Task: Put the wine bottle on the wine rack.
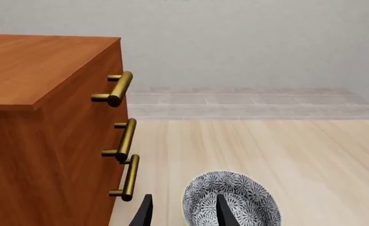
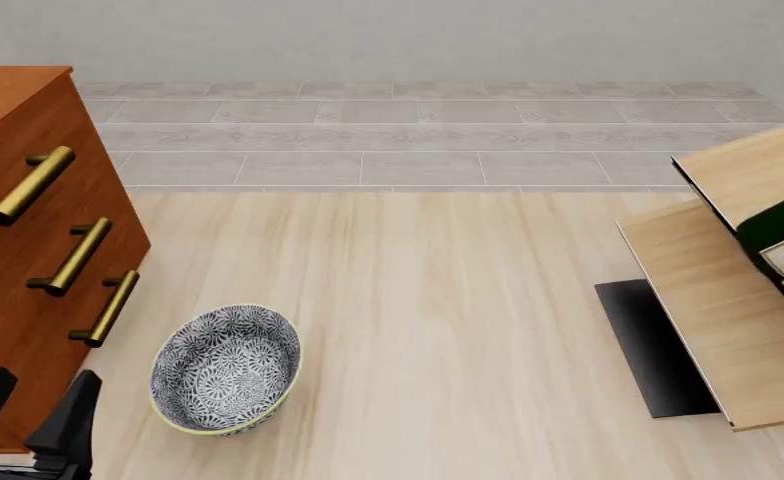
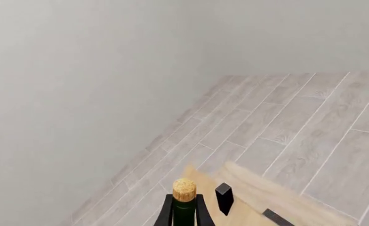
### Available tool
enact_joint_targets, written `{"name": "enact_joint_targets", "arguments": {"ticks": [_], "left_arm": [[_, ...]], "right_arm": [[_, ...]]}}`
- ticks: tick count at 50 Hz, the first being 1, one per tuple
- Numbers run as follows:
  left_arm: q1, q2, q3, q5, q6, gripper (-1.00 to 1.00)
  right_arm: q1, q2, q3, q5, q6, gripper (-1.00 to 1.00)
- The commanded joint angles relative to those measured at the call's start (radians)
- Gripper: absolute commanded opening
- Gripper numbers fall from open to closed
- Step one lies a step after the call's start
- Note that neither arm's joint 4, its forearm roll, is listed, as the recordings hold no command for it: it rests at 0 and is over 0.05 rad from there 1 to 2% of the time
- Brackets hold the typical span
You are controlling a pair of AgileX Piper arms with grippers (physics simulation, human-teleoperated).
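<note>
My right pincer grips the wine bottle below its cork; I should lower it squarely onto the wine rack before releasing. My left pincer hangs released.

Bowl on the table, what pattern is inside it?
The bowl has a dark blue-and-white floral pattern, clearest in the front view.

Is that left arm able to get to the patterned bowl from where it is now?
Probably yes: the left pincer hangs open right beside the bowl, with only bare table between them; the cabinet stands to the side.
</note>
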Motion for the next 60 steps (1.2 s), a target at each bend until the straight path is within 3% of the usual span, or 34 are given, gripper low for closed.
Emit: {"name": "enact_joint_targets", "arguments": {"ticks": [1, 31, 60], "left_arm": [[-0.003, 0.0, 0.0, -0.004, 0.002, 1.0], [0.007, 0.0, 0.0, -0.003, 0.003, 1.0], [0.014, 0.0, 0.0, 0.001, 0.007, 1.0]], "right_arm": [[-0.03, 0.067, 0.001, -0.018, 0.015, -1.0], [-0.082, 0.193, -0.042, -0.068, 0.015, -1.0], [-0.091, 0.268, 0.013, -0.166, 0.054, -1.0]]}}
